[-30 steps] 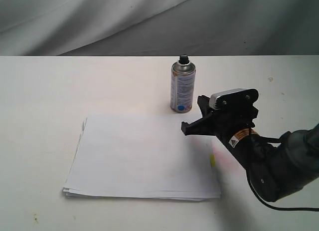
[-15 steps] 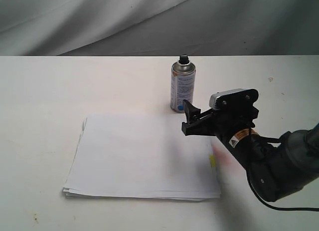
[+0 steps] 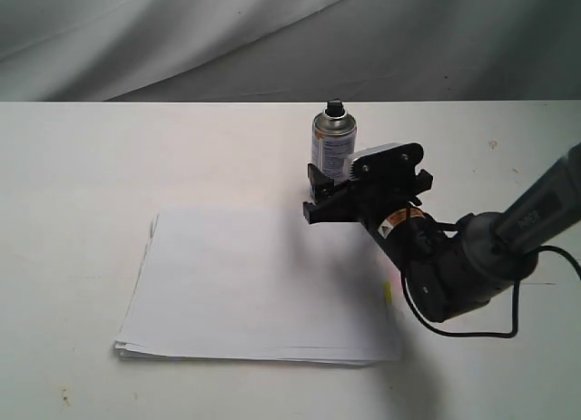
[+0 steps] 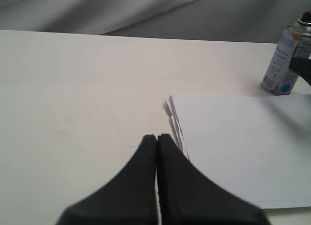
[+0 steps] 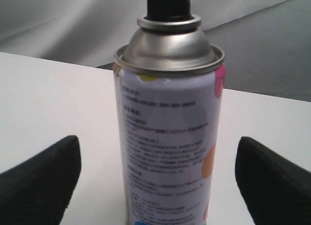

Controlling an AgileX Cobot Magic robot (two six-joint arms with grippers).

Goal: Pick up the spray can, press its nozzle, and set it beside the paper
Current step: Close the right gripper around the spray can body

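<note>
Right gripper (image 3: 313, 195) has moved up and left since a second ago, from beside the paper's right edge to the spray can (image 3: 332, 141), and its jaws, clenched then, are now spread wide.

Bench (image 3: 82, 166): white, grey cloth behind its far edge.

Paper (image 3: 254, 284): flat white stack, slightly fanned, mid-bench toward the near edge.

Right arm comes in from the right edge of the bench, over the paper's far right corner.

Spray can: upright toward the far edge, a bit right of centre, just beyond the paper's far right corner. Exterior view hides its lower half behind the gripper. Right wrist view shows what that one can't: can centred between the two black fingers (image 5: 43, 179), clear gap on both sides, nothing grasped. Left wrist view shows the can's base with its blue dot, close to the paper's edge; touching or not, can't tell.

Left gripper (image 4: 156, 142): only in its own wrist view, jaws clenched tip to tip with nothing between them, well above bare bench near the paper's fanned edge.

Nozzle (image 5: 167, 4): black, on the silver dome, untouched.

Yellow tab (image 3: 388, 293): on the paper's right edge, seen in the exterior view only.
</note>
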